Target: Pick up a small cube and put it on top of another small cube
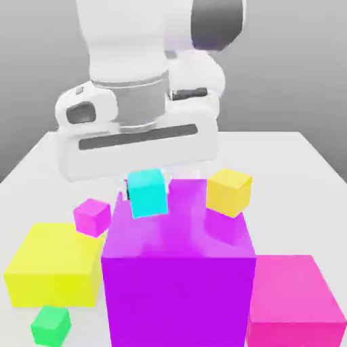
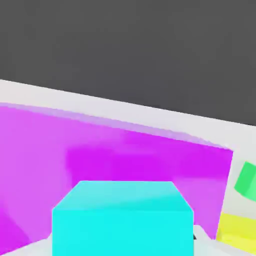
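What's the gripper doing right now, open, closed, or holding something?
Gripper: closed on the small cyan cube, held up off the table, above the big purple cube.

A white table (image 1: 284, 146) with a smooth, matte top fills the lower part of the exterior view, its far edge running straight across. Behind it stands a plain grey backdrop (image 1: 298, 61), darker near the table and without seams or windows. In the hand view the backdrop (image 2: 130, 45) looks dark grey. Light is soft and even, casting faint shadows.
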Tool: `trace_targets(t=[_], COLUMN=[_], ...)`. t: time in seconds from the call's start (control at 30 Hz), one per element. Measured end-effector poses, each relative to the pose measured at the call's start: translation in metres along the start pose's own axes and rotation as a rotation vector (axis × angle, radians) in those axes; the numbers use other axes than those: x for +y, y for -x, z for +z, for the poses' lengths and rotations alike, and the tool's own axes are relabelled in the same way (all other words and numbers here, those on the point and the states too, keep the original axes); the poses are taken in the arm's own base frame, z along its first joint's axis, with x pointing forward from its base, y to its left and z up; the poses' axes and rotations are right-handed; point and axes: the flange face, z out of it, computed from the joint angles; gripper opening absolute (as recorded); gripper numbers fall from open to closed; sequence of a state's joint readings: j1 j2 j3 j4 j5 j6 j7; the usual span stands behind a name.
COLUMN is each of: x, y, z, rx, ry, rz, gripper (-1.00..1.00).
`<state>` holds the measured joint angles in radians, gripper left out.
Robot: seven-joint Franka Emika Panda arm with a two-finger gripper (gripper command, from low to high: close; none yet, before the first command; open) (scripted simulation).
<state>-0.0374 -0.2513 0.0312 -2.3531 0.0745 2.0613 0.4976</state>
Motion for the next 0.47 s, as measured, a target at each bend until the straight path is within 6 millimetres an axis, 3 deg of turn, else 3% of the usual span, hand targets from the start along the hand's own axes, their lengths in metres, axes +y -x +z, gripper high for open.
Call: trace_targets(t=[0.17, 0.23, 0.3, 0.33, 0.47], x=[-0.036, -0.042, -0.043, -0.042, -0.042], y=[0.083, 0.099, 0.101, 0.102, 0.102], z=[-0.029, -0.018, 0.008, 0.022, 0.022], rx=[0.037, 0.052, 0.056, 0.057, 0.057], ry=[0.021, 0.027, 0.028, 0.028, 0.028], rz=[-0.097, -0.104, -0.106, -0.107, -0.107], gripper=[-1.00, -1.00, -1.00, 1.00, 1.00])
